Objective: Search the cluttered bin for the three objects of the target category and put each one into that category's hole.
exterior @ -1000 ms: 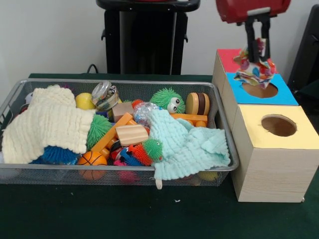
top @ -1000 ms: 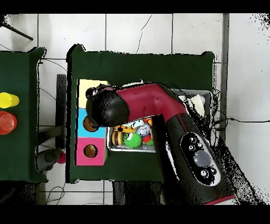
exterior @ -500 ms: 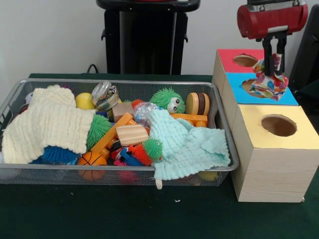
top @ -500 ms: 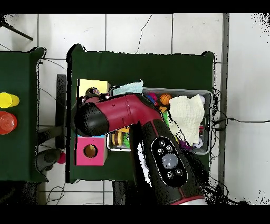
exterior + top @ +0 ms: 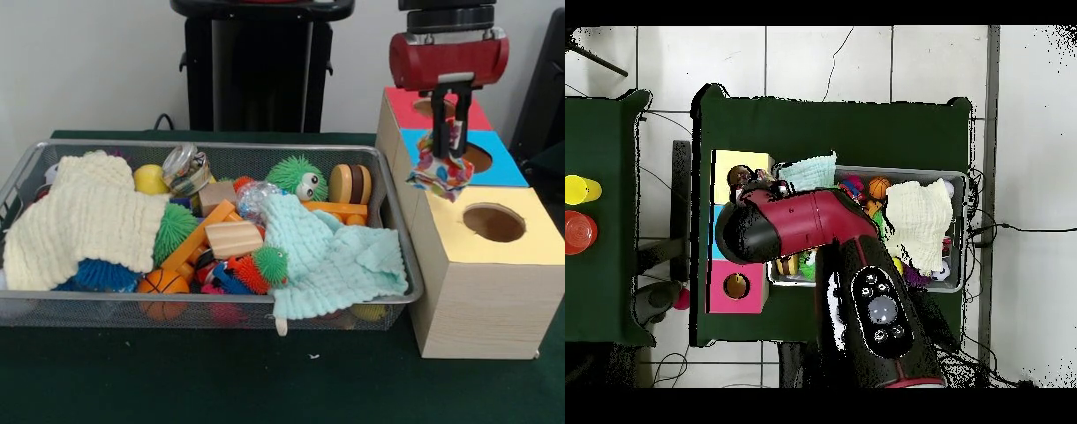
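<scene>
My gripper (image 5: 449, 148) is shut on the knotted multicoloured fabric ball (image 5: 439, 174) and holds it in the air. The ball hangs over the bin-side edge of the boxes, where the blue top meets the yellow top, left of and behind the yellow-topped box's round hole (image 5: 493, 223). The silver wire-mesh bin (image 5: 212, 147) stands to the left, full of toys and cloths. No other fabric ball shows in it. In the overhead view the red arm (image 5: 805, 222) covers the gripper, next to the yellow-topped box (image 5: 733, 160).
The blue-topped box (image 5: 505, 170) and red-topped box (image 5: 402, 102) stand behind the yellow one. The bin holds a cream cloth (image 5: 84, 221), a mint cloth (image 5: 331, 256), a green spiky ball with eyes (image 5: 296, 177), wooden blocks and rubbery balls. A black pedestal (image 5: 260, 66) stands behind.
The gripper has swung the fabric ball from over the red and blue tops, out past the blue hole, then back left and lower to the blue-yellow border.
</scene>
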